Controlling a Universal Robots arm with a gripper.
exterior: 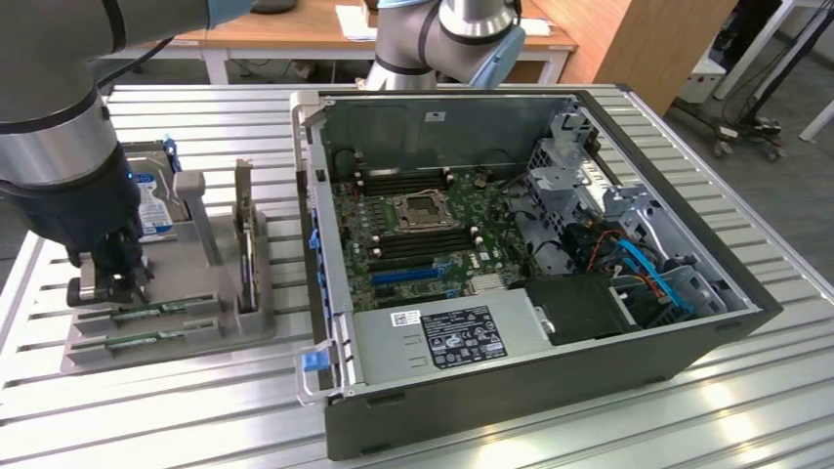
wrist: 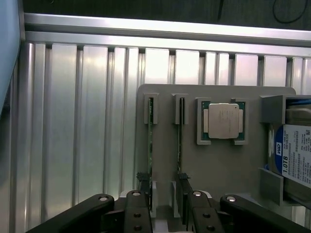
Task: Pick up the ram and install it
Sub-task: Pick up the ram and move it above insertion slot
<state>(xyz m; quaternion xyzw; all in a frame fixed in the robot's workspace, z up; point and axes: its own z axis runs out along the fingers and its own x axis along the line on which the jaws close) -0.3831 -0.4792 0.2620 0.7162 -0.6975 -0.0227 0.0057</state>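
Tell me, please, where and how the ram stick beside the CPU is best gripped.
Probably mid-length on the ram stick, pinching its two flat faces from straight above: it stands on edge in the grey holder, whose slots cover both ends, leaving the middle span free.

The arm (exterior: 59, 137) is built of thick, round, brushed-silver tubes joined by darker grey and black sections. Pale blue caps (exterior: 502, 54) close off its joints. Down at the wrist everything turns matt black, with blocky linkage bars (wrist: 92, 213) leading to the jaws, each bar studded with small, round, silvery pin heads (wrist: 103, 198).
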